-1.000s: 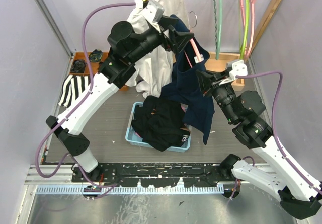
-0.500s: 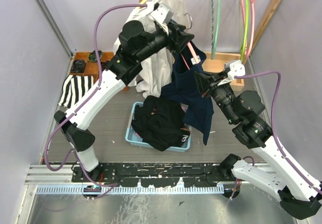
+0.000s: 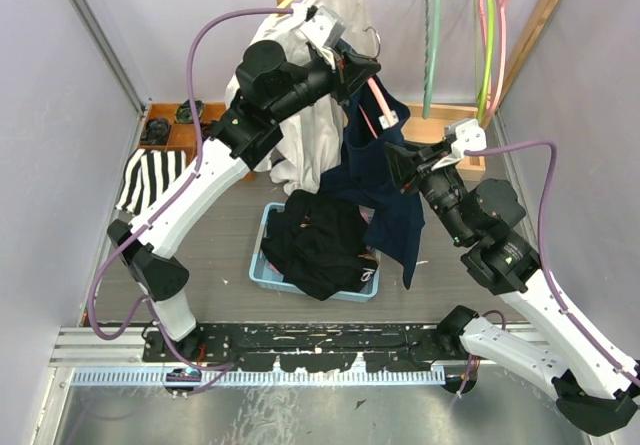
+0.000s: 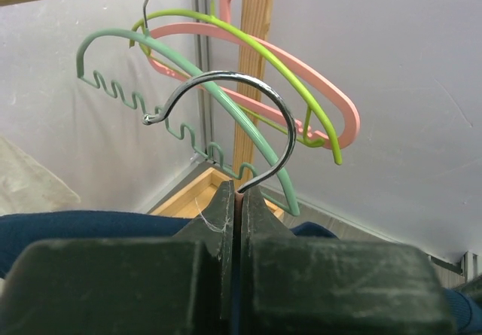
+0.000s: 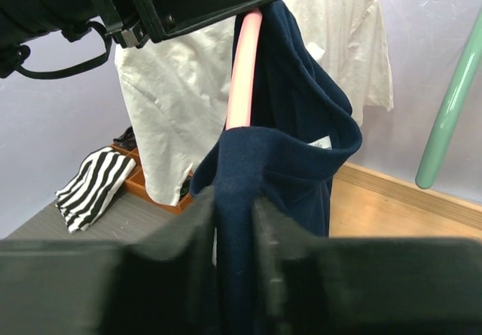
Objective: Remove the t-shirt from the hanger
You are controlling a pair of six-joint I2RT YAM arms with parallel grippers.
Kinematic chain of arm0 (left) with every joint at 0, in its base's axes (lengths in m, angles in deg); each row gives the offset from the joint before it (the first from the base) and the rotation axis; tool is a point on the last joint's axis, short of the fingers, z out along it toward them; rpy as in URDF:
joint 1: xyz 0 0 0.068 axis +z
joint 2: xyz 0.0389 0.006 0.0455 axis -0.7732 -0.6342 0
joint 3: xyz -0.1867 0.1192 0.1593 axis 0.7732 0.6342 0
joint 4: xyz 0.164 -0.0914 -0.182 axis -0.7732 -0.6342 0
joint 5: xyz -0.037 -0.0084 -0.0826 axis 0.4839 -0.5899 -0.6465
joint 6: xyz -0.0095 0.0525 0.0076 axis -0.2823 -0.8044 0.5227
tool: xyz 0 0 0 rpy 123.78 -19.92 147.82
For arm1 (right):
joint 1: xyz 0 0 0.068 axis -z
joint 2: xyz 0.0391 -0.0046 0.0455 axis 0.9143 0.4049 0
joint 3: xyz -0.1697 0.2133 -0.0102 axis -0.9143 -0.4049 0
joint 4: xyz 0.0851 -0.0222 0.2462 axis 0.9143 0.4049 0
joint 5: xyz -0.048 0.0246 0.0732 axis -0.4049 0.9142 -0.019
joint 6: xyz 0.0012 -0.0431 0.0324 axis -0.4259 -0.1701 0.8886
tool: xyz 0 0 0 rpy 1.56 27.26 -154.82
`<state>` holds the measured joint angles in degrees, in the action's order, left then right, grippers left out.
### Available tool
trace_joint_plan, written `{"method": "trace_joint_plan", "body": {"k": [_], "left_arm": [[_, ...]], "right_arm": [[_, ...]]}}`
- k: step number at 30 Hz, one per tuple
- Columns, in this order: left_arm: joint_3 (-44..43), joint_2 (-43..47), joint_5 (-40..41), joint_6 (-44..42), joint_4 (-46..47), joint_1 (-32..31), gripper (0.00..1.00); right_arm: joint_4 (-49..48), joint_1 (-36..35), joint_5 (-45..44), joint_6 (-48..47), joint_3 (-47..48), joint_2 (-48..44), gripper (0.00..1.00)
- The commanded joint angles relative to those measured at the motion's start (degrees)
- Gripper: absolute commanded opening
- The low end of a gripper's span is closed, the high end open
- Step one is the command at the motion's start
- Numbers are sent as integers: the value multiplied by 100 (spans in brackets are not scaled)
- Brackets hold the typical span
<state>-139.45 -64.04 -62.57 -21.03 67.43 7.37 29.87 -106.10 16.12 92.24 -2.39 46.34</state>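
A navy t-shirt hangs half off a pink hanger in front of the clothes rail. My left gripper is shut on the hanger's top. In the left wrist view its jaws pinch the pink neck, and the metal hook curls up free above them. My right gripper sits lower right, shut on the shirt's fabric. In the right wrist view this gripper clamps a navy fold just below the collar, and the pink hanger arm slants up to the left gripper.
A white shirt hangs behind the left arm. Below stands a blue bin of black clothes. Green and pink empty hangers hang from the rail beside a wooden post. A striped cloth lies at the left.
The left arm moved slightly down and to the right to the hanger's top, and its open jaws shut on the hanger neck. The right gripper kept its hold and place.
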Motion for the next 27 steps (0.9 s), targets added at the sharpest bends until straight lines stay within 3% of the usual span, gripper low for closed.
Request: {"method": "trace_joint_plan", "body": {"k": [1,4,6,27], "left_arm": [[-198,51,135,97,106,29,0],[-231,111,450,77,109,52,0],[-400,80,632,87,-27,79,0],[-1959,-492,1234,197,-841,314,0]], "right_arm": [[-452,-4,88,-71,243,-97,49],[-207,-6,10,-127,333,-136,68],[-69,-4,0,-149,332,-195,76],[921,-8,-370,3,-326,-1061,77]]}}
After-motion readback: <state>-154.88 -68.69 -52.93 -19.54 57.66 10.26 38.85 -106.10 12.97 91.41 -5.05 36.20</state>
